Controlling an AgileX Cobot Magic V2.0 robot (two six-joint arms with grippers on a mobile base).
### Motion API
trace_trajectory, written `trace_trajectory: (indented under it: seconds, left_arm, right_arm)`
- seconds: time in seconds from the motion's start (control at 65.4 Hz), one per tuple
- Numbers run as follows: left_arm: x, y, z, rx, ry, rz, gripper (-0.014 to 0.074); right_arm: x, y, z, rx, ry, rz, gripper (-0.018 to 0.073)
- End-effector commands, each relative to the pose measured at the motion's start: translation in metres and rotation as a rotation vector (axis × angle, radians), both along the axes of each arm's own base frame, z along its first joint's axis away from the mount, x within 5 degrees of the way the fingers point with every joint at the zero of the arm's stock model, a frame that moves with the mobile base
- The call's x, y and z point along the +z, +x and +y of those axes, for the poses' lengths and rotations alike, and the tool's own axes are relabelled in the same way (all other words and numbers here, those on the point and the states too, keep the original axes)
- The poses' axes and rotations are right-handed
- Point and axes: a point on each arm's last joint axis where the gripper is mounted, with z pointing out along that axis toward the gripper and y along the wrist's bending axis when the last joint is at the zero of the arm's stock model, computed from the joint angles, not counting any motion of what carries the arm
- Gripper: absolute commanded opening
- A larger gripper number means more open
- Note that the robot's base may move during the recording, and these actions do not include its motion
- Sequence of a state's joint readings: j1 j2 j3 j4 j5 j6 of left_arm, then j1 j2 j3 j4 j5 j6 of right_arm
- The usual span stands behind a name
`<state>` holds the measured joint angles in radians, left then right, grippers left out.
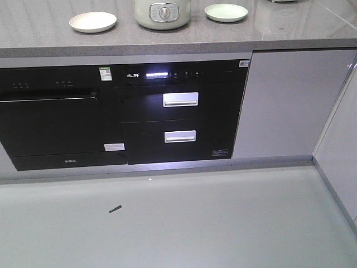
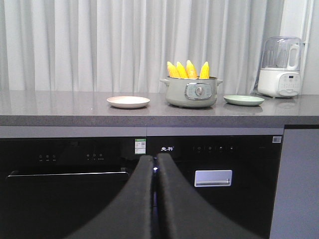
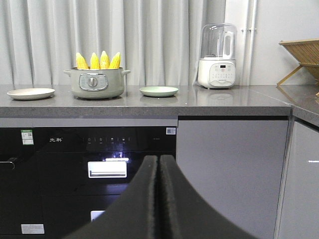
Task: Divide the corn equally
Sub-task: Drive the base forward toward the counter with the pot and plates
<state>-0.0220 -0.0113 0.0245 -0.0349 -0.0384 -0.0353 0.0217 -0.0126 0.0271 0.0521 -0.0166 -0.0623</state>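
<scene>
Several yellow corn cobs (image 2: pixel 188 69) (image 3: pixel 98 60) stand upright, tips up, in a pale green pot (image 2: pixel 192 92) (image 3: pixel 93 83) (image 1: pixel 163 14) on the grey counter. A pinkish plate (image 2: pixel 128 101) (image 3: pixel 31 93) (image 1: pixel 92 22) lies left of the pot and a green plate (image 2: pixel 243 100) (image 3: pixel 158 91) (image 1: pixel 226 12) lies right of it; both hold nothing. My left gripper (image 2: pixel 155 160) and right gripper (image 3: pixel 159 160) are shut on nothing, low in front of the cabinets, far from the counter.
A white blender (image 2: pixel 279 67) (image 3: pixel 217 56) stands at the counter's right. A wooden rack (image 3: pixel 301 57) sits on the side counter. Black built-in appliances (image 1: pixel 117 114) with silver drawer handles (image 1: pixel 180 99) fill the cabinet front. A small dark scrap (image 1: pixel 115 209) lies on the floor.
</scene>
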Motion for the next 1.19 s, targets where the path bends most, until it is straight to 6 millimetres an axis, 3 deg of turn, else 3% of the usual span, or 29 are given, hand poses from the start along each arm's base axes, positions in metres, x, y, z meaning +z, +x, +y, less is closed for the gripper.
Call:
trace_trajectory:
  seconds: [0.0,1.178]
  left_arm:
    - [0.0130,-0.0035,0.0004,0.002,-0.016,-0.107,-0.0006]
    - [0.0130,-0.0035,0.0004,0.002,-0.016,-0.107,-0.0006]
  right_arm:
    - [0.0041,-0.0010,-0.0006,-0.010,-0.013,-0.072,-0.0010]
    - [0.0041,-0.0010,-0.0006,-0.010,-0.013,-0.072,-0.0010]
